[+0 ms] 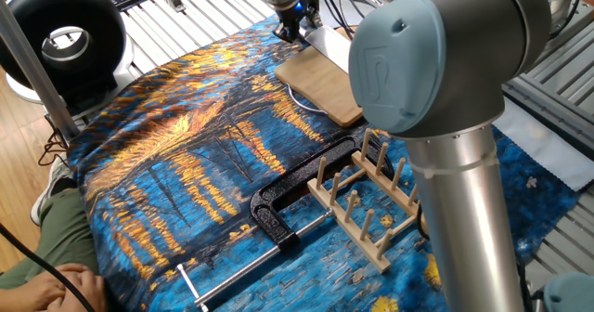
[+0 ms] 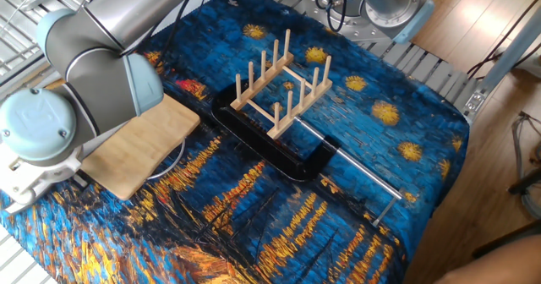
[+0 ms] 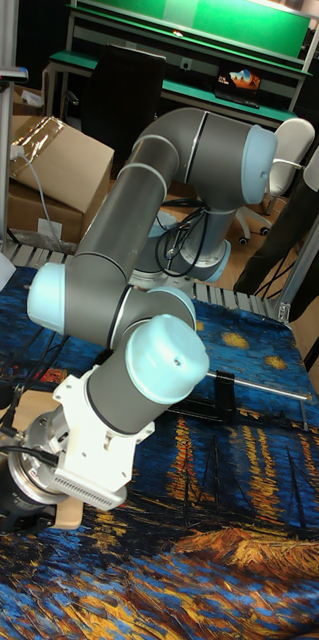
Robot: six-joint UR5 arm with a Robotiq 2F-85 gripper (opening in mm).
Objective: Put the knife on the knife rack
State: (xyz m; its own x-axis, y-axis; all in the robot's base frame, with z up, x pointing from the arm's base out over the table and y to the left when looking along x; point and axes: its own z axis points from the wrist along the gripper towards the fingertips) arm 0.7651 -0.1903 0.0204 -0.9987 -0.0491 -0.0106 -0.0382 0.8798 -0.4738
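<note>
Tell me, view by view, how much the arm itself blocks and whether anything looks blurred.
One fixed view: sharp, but the arm's big elbow joint fills the right side, hiding part of the knife rack. The other fixed view: sharp; the rack is clear, while the wrist covers the cutting board's left end. Tall fixed view: the arm fills the middle, and the hand is dark and indistinct.

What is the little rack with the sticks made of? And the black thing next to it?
The rack looks like pale, unpainted wood: light tan rails and round pegs. The black clamp seems to be metal with a rough dark coat, and its long rod shines like bare steel.
</note>
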